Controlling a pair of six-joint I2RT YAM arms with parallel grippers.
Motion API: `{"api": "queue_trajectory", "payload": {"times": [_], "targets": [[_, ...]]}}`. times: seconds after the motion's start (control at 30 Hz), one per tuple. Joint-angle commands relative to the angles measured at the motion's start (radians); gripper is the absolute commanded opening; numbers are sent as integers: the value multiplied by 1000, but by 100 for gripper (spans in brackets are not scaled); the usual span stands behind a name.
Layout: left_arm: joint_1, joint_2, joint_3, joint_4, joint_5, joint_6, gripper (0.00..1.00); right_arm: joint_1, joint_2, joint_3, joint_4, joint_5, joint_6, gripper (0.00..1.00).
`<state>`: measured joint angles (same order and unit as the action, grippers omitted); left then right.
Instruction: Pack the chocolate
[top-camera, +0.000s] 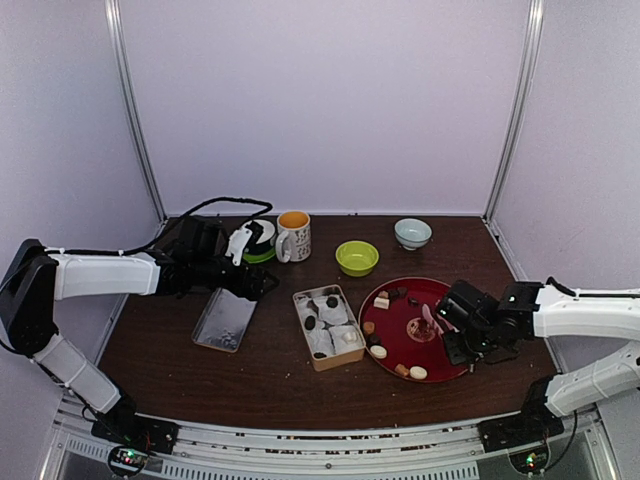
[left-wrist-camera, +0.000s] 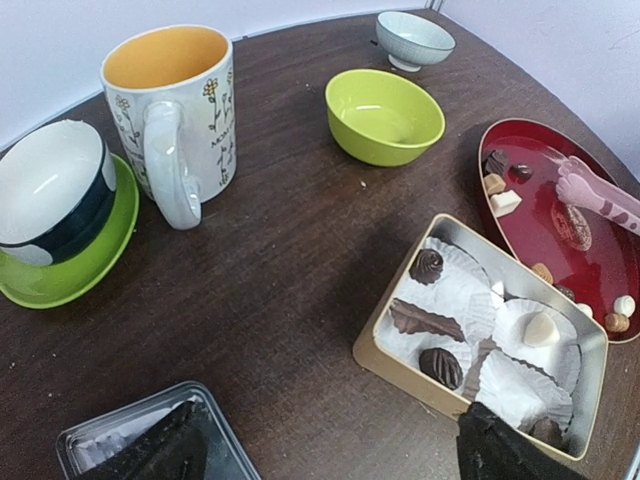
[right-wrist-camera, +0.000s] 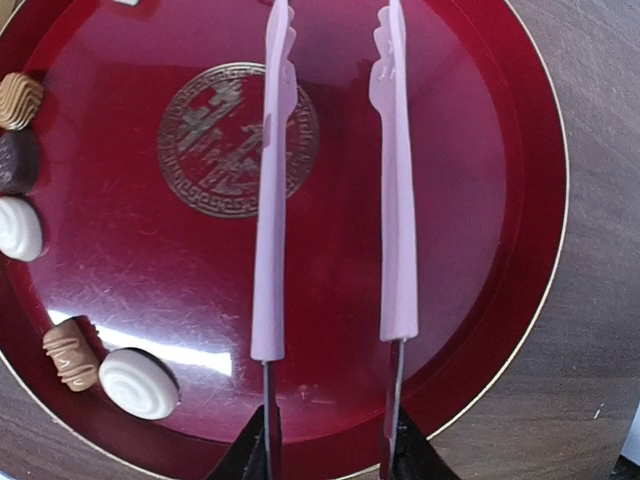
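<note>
Several chocolates lie round the rim of a red plate (top-camera: 445, 350), such as a white one (top-camera: 418, 372). In the right wrist view white (right-wrist-camera: 138, 382), tan (right-wrist-camera: 70, 355) and dark (right-wrist-camera: 15, 160) pieces sit at the plate's (right-wrist-camera: 150, 250) left edge. My right gripper (right-wrist-camera: 330, 450) is shut on pink tongs (right-wrist-camera: 270, 200), whose arms stand apart and empty over the plate's middle. A tan tin (top-camera: 318, 362) with white paper cups holds a few dark chocolates (left-wrist-camera: 440, 366). My left gripper (left-wrist-camera: 330, 440) is open and empty, above the table between the tin (left-wrist-camera: 400, 360) and its lid (top-camera: 224, 320).
A yellow-lined mug (top-camera: 293, 236), a cup (top-camera: 260, 240) on a green saucer, a green bowl (top-camera: 357, 258) and a pale bowl (top-camera: 412, 233) stand along the back. The lid lies left of the tin. The plate is at the right, near the table edge.
</note>
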<state>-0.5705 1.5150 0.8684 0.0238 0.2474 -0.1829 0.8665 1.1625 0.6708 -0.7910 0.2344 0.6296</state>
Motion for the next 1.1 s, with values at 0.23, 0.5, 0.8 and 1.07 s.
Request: {"api": "queue_trajectory", "payload": {"times": [0.23, 0.5, 0.8, 1.07], "targets": [[0, 22, 29, -31, -114, -1, 90, -30, -12, -39, 50, -10, 57, 44], [46, -55, -15, -78, -270, -86, 97, -30, -56, 33, 90, 11, 3, 49], [216, -147, -67, -235, -309, -196, 98, -28, -61, 109, 313, -85, -103, 49], [246, -70, -42, -360, -304, -216, 70, -29, -5, 175, 424, -165, -170, 48]]}}
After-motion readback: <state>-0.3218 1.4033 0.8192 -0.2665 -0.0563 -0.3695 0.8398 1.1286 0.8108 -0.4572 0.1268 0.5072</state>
